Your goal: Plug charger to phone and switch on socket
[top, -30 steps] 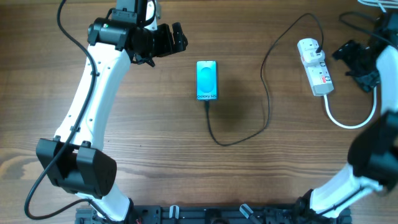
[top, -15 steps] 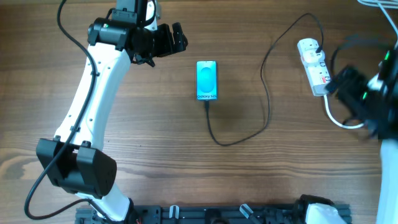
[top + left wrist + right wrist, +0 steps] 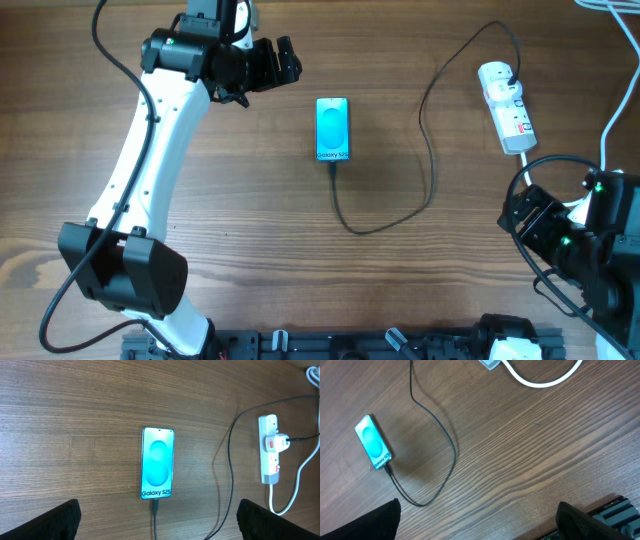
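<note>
The phone [image 3: 333, 128] lies flat mid-table with its cyan screen lit; it also shows in the left wrist view [image 3: 157, 462] and the right wrist view [image 3: 373, 441]. The black charger cable [image 3: 432, 150] has its tip in the phone's near short edge [image 3: 155, 506] and loops right to a plug in the white socket strip [image 3: 507, 107], also in the left wrist view [image 3: 270, 448]. My left gripper [image 3: 283, 62] is open and empty, left of the phone at the far side. My right gripper [image 3: 522, 215] is open and empty, below the socket near the right edge.
The socket's thick white cord [image 3: 560, 195] curves down toward the right arm and shows in the right wrist view [image 3: 540, 379]. A black rail [image 3: 350, 345] runs along the table's near edge. A white cable [image 3: 625, 45] hangs at the far right.
My right arm has swung from beside the socket down and toward the near right edge. The left arm, phone, cable and socket have not moved.
</note>
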